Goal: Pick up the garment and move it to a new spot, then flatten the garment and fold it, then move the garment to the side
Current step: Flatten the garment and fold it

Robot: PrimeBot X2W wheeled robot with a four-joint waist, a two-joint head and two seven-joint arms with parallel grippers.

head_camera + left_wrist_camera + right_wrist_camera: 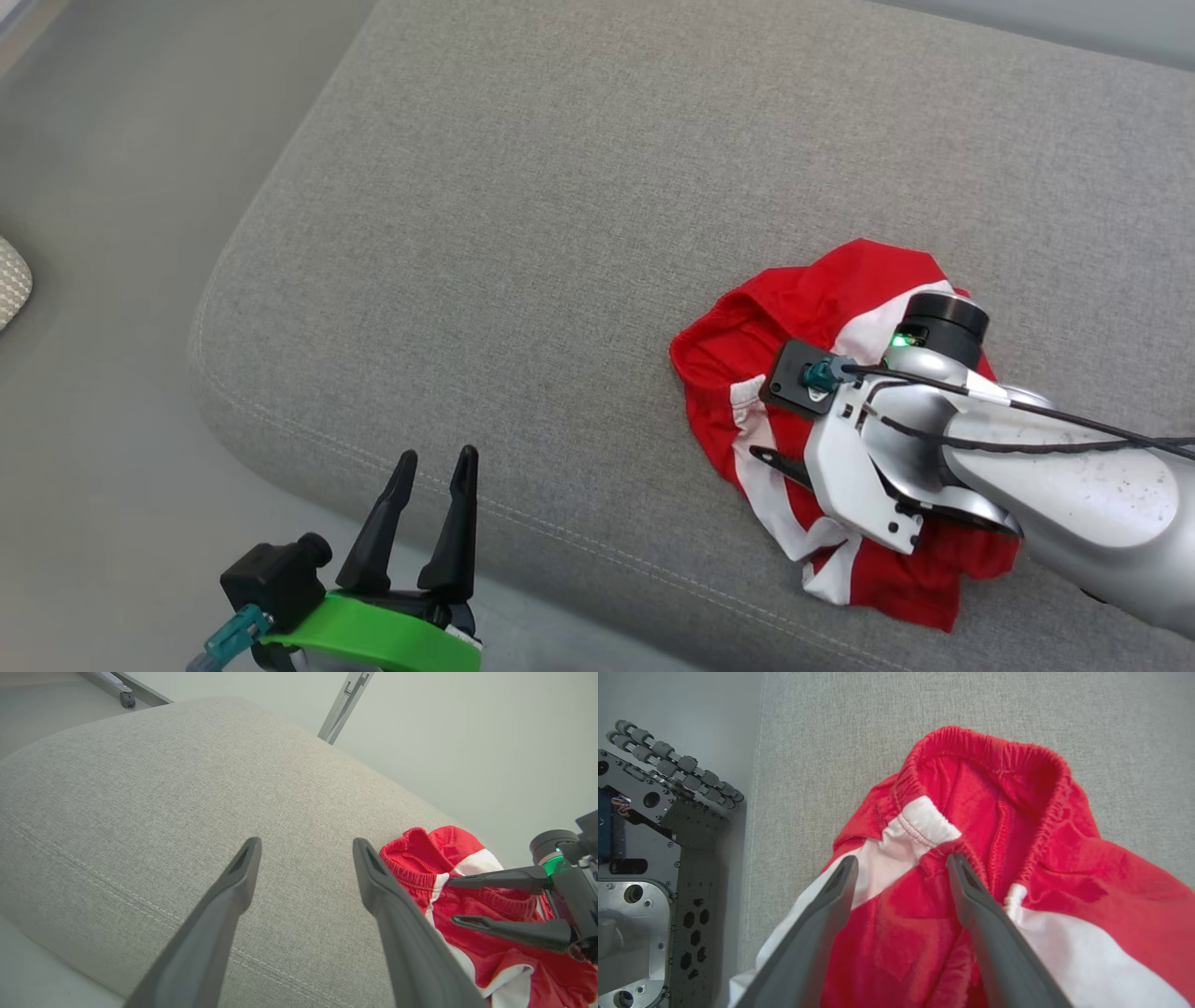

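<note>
The garment [822, 299] is a pair of red shorts with white stripes, lying crumpled on the right part of a grey cushion [560, 233]. My right gripper [901, 858] hangs over it, pointing down, jaws open. Its fingertips straddle the elastic waistband where a white stripe meets it, on the garment [1087, 868]. Nothing is pinched between them. In the left wrist view the right gripper [453, 901] shows side-on over the garment [420, 854]. My left gripper [437, 455] stands open and empty at the cushion's front edge, well left of the shorts.
The cushion's wide left and far parts are bare fabric. Pale floor [112, 420] runs along its left and front edges. A white textured object [9, 280] lies at the far left. My base plate with rollers [644, 858] sits beside the cushion. A metal frame leg [343, 704] stands behind.
</note>
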